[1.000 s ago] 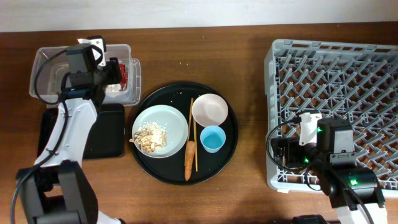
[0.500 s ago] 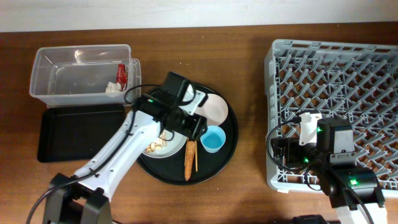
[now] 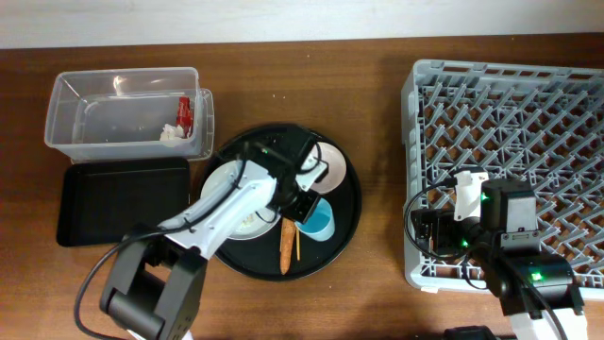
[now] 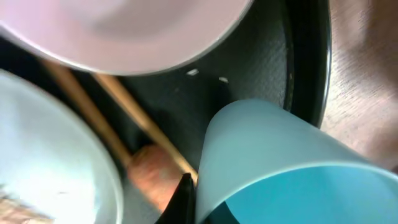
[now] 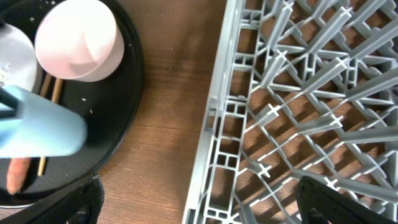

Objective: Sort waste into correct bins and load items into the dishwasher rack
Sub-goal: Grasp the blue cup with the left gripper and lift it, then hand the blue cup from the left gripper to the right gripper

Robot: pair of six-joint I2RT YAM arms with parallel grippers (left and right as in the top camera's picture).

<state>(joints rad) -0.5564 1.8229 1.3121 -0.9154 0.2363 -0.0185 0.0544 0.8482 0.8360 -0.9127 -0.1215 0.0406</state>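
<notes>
My left gripper (image 3: 304, 206) is low over the round black tray (image 3: 347, 222), shut on the wall of the light-blue cup (image 3: 321, 221). In the left wrist view one black fingertip (image 4: 183, 199) presses the outside of the cup (image 4: 280, 155); the other finger is hidden. Beside it lie the chopsticks (image 4: 143, 124), the orange carrot stick (image 4: 152, 177), the light-pink bowl (image 3: 330, 165) and the plate (image 3: 219, 179), which the arm partly covers. The red wrapper (image 3: 185, 111) and white paper scrap (image 3: 170, 134) lie in the clear tub (image 3: 123, 118). My right gripper (image 5: 199, 199) hangs open over the dishwasher rack's (image 3: 510, 142) left edge.
The shallow black rectangular tray (image 3: 113, 198) sits in front of the clear tub at the left. Bare wooden table (image 3: 377, 123) separates the round tray from the rack. My left arm stretches across the plate.
My left arm swung from the clear tub across to the round tray, dropped beside the cup, and its jaws closed on the cup's wall. The right arm stayed still.
</notes>
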